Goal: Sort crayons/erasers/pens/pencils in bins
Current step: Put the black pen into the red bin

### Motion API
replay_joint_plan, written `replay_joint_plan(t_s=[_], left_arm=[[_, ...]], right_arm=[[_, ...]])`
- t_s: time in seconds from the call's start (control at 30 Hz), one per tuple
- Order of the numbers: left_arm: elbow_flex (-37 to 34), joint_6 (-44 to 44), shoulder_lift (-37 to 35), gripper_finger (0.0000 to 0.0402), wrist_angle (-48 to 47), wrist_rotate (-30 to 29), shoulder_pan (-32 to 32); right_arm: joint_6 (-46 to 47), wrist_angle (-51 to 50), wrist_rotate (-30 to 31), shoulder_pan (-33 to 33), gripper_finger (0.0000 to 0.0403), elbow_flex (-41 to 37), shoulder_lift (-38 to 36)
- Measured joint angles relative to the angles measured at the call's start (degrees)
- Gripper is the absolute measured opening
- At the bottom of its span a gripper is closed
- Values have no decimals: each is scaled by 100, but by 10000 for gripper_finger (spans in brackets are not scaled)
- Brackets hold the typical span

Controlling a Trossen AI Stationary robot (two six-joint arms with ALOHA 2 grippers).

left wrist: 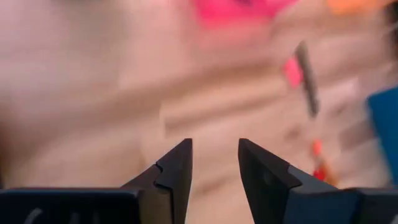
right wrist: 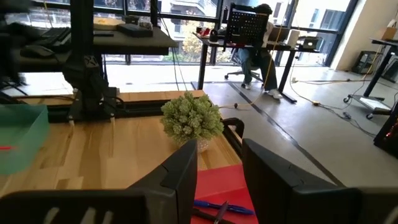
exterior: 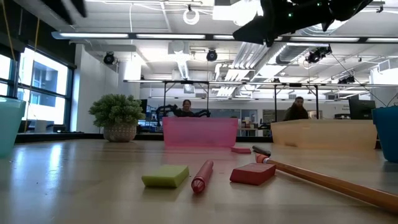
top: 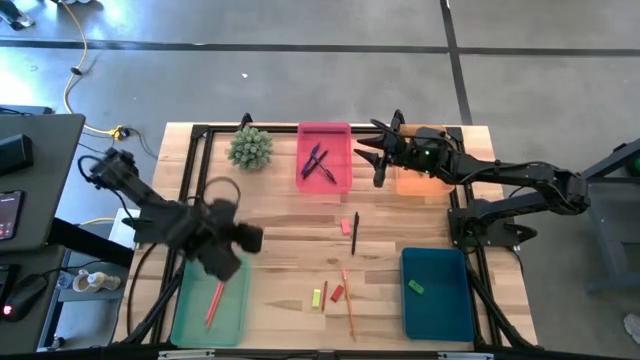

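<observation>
Purple and blue pens (top: 320,163) lie crossed in the pink bin (top: 325,133); nearer, a pencil (top: 214,303) lies in the green bin (top: 190,315), and a green eraser (top: 415,288) in the blue bin (top: 440,305).

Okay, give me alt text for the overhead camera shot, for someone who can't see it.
Seen from above, a wooden table holds four bins: pale green with a pink pencil, pink with pens, orange, and dark blue with a green eraser. Loose pencils and erasers lie mid-table. The left gripper hovers by the green bin, the right gripper between pink and orange.
</observation>
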Motion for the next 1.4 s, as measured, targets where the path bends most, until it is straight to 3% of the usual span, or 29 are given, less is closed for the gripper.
replay_joint_plan(t_s=[0.1,0.27,0.47,0.7,0.87,1.13,1.4], left_arm=[[0,864,-280,115,36,-474,438],[0,2540,-736,114,451,-320,1139],[0,4718,-1307,100,1543,445,2027],[-1,6986,-1615,84,2617,2037,3028],[-2,8023,-1614,77,2530,3165,3602],[-100,9233,-1388,61,2388,3466,4399],[-1655,9612,-1425,39,3671,4120,5012]], right_arm=[[113,-370,1,42,119,165,0],[145,-1424,328,240,119,873,57],[963,-2238,851,308,119,1519,340],[2328,-3564,925,313,119,2397,1138],[3104,-4794,869,354,119,3058,1863],[4382,-5457,695,664,119,3381,2587],[5970,-5656,702,1155,119,3381,2998]])
